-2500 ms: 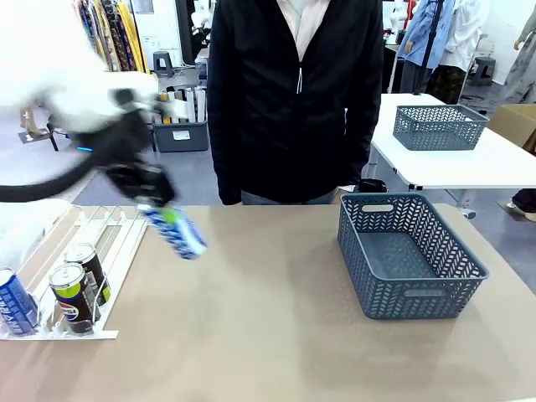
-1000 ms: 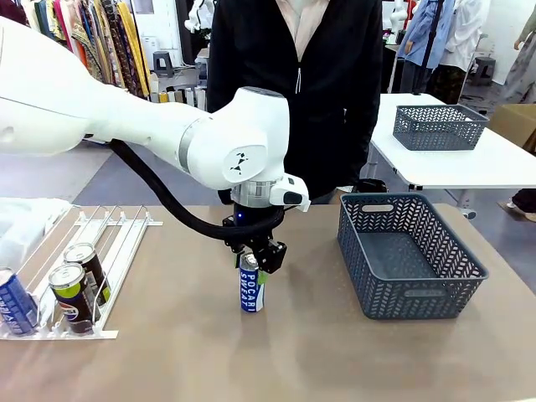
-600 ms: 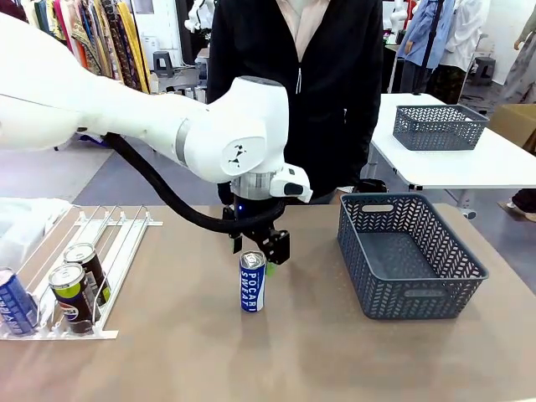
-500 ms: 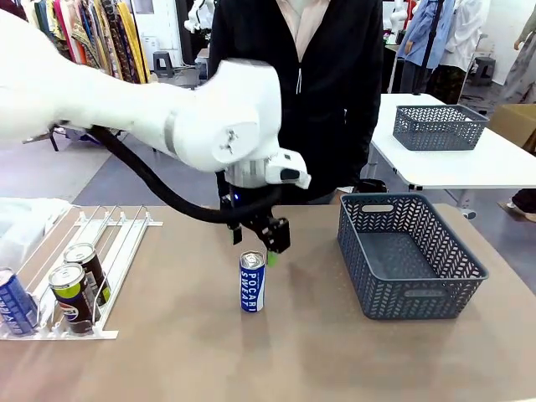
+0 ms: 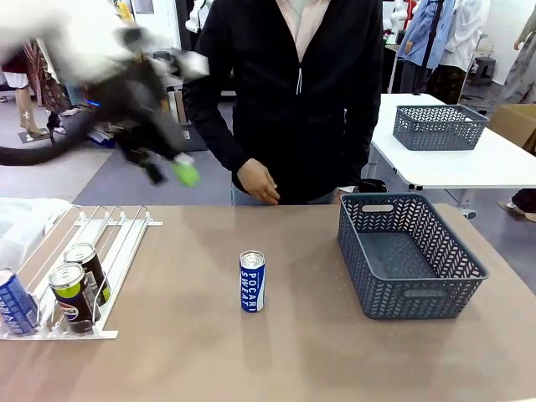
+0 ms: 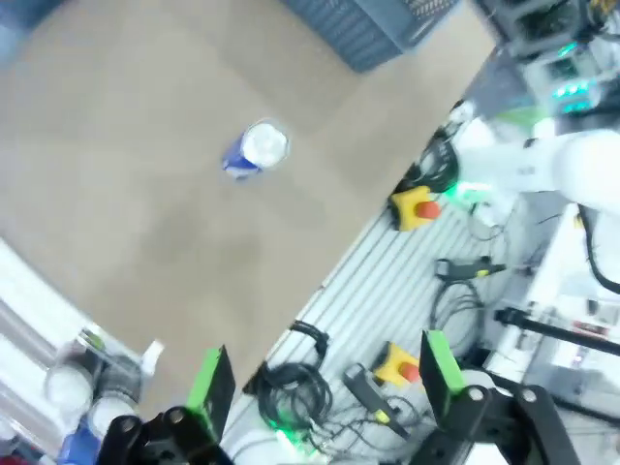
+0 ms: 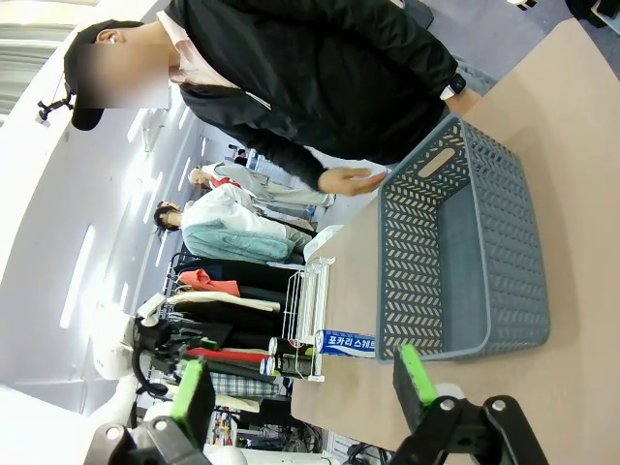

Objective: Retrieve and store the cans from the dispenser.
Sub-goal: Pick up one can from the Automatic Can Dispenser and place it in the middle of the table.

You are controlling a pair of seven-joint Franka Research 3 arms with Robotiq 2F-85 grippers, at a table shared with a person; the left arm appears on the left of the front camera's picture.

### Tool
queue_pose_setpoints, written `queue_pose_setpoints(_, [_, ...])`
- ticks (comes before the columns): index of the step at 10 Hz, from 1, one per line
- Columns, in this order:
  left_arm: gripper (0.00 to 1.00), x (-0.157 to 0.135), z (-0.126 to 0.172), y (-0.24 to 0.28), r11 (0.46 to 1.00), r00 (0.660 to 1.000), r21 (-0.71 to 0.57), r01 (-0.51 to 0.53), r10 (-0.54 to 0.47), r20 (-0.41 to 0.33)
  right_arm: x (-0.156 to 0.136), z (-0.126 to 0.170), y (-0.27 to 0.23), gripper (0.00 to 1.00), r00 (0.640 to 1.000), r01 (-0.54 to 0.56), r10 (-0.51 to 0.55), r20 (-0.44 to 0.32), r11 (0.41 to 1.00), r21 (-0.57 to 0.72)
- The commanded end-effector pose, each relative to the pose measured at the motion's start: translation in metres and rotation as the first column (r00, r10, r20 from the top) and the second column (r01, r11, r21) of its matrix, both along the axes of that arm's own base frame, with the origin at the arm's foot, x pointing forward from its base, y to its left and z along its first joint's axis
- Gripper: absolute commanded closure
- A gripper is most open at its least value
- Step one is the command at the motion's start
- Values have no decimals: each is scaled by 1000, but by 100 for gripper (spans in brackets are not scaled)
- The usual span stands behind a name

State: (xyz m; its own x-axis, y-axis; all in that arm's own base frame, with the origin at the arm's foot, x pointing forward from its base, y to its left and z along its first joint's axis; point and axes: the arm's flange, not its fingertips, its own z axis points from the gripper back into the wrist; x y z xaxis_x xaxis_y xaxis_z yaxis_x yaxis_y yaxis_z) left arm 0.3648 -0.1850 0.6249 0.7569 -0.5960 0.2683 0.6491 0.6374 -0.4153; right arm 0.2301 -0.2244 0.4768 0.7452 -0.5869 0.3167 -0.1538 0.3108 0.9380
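**One can out, none stored**

Count one blue can (image 5: 252, 281) off the dispenser (image 5: 126, 230): upright on the bare surface (image 5: 276, 360), between rack and basket (image 5: 410, 293), well apart from both. Find nothing in the basket, so no storing done yet. Count at least three more waiting at the dispenser's near end: two Pepsi cans (image 5: 69, 295) in one lane, a second blue can (image 5: 15, 301) beside them at the picture's edge. Judge the fetching barely begun, the stowing not begun at all.

Note the left fingers (image 5: 186, 174) blurred, high over the rack's far end, well clear of the standing can; from the wrist, spread wide with nothing between. Note the right fingers (image 7: 412, 373) likewise apart and holding nothing, with basket and can ahead of them. Mark a person's hand (image 5: 258, 182) hanging at the far edge, touching nothing.

Left to do, by the look of it: move the standing can into the basket, then fetch and stow the others.
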Motion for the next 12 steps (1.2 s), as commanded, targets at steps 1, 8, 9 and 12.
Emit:
queue_pose_setpoints(1, [0,3,-9,130,952,978,-233,-201,183,-98,3,4,0,0,999,4,-4,33,1000,11])
queue_pose_setpoints(8, [0,-82,-106,362,544,758,-532,-649,520,-394,3,4,0,0,999,4,-4,33,1000,11])
queue_pose_setpoints(9, [0,-82,-106,362,544,758,-532,-649,520,-394,3,4,0,0,999,4,-4,33,1000,11])
queue_pose_setpoints(12, [0,-82,-106,362,544,758,-532,-649,520,-394,3,4,0,0,999,4,-4,33,1000,11])
